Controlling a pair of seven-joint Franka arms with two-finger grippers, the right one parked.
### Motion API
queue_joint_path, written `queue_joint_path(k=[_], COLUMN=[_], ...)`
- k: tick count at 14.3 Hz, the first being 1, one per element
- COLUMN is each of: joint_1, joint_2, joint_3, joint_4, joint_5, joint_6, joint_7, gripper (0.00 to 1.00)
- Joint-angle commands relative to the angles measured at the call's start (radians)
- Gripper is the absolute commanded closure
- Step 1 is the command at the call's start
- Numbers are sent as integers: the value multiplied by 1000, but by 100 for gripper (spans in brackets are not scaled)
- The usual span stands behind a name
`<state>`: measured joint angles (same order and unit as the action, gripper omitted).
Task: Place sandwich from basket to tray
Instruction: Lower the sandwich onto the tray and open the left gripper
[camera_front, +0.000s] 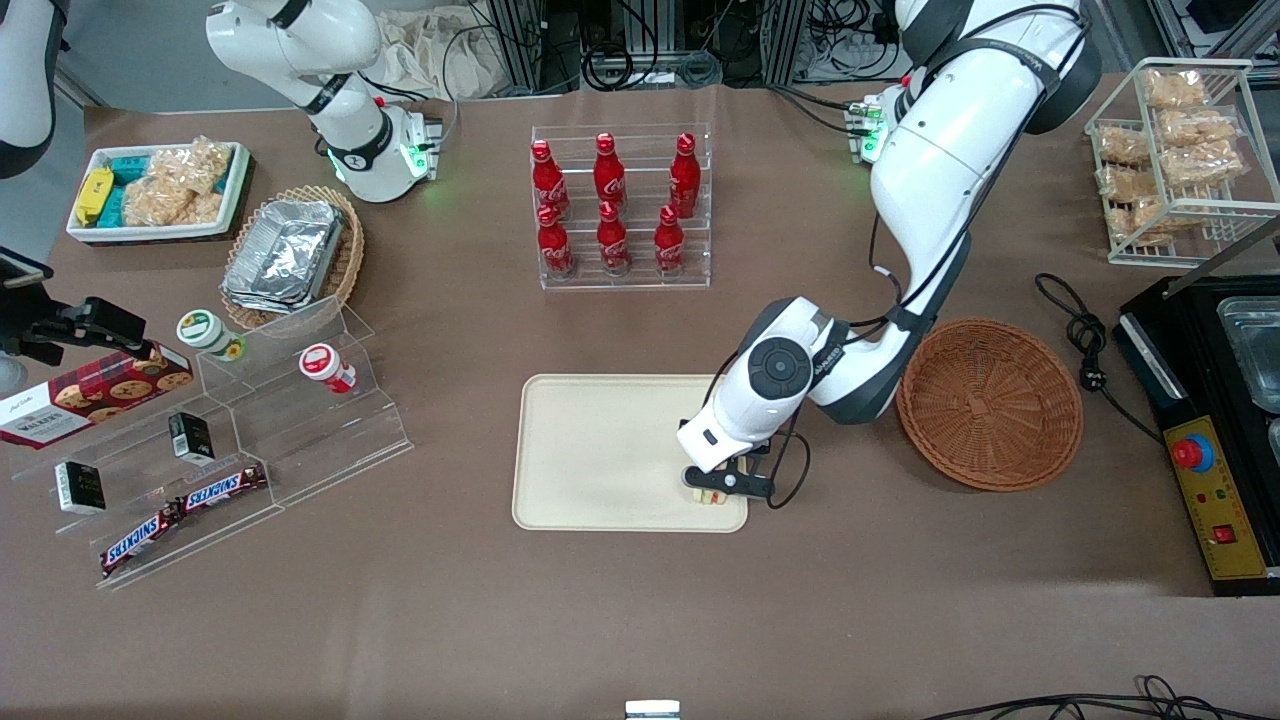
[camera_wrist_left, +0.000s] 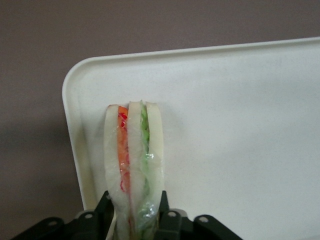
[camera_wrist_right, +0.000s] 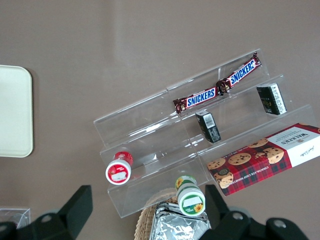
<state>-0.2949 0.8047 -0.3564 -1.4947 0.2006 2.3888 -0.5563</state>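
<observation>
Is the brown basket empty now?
Empty: the basket shows only bare wicker; the gripper holds the sandwich over the tray.

table (camera_front: 620, 620): brown matte cover | metal framing and cables (camera_front: 650, 40) at table's edge

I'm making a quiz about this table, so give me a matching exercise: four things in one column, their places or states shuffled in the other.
1. sandwich
2. basket
3. tray
4. gripper

a. empty, toward the working arm's end
b. over the tray's corner, shut on the sandwich
c. between the basket and the stepped rack
d. held upright, filling edge showing

Pairs: 1-d, 2-a, 3-c, 4-b
</observation>
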Motion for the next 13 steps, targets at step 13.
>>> queue_joint_path(k=[13], joint_1=[235], joint_2=[-361], joint_3=[11], joint_4=[142], joint_5=[-64], joint_6=[-615], joint_7=[37], gripper=[1])
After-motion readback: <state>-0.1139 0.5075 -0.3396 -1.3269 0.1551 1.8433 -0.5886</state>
